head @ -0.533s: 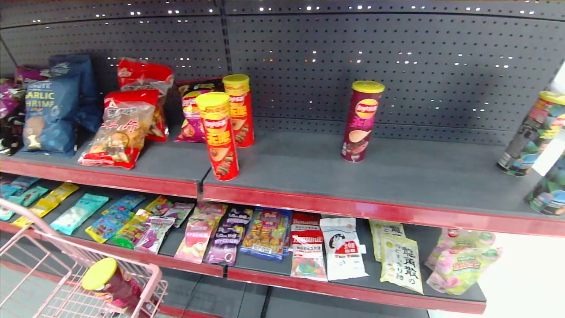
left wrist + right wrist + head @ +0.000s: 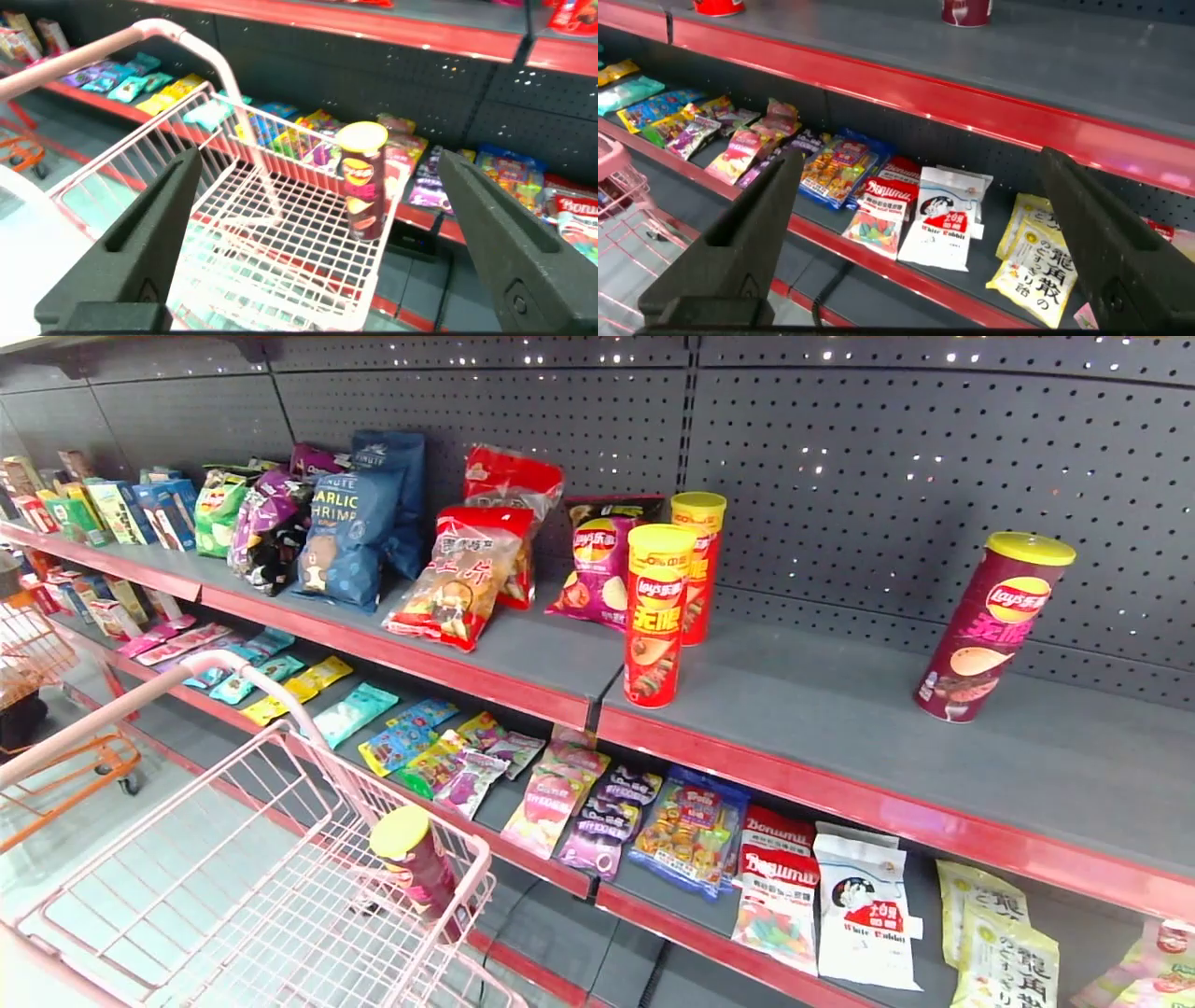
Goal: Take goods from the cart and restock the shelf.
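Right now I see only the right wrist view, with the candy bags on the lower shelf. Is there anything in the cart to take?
Observer: Yes. One dark can with a yellow lid stands upright in the pink cart, in the corner nearest the shelf.
Operator: Where is the left gripper?
Observer: The left gripper is open, back from the cart, apart from the can.
Operator: On the upper shelf I see only two can bottoms. What stands there?
Observer: A red can, a second red can behind it, and a purple can alone farther right, all upright with yellow lids.
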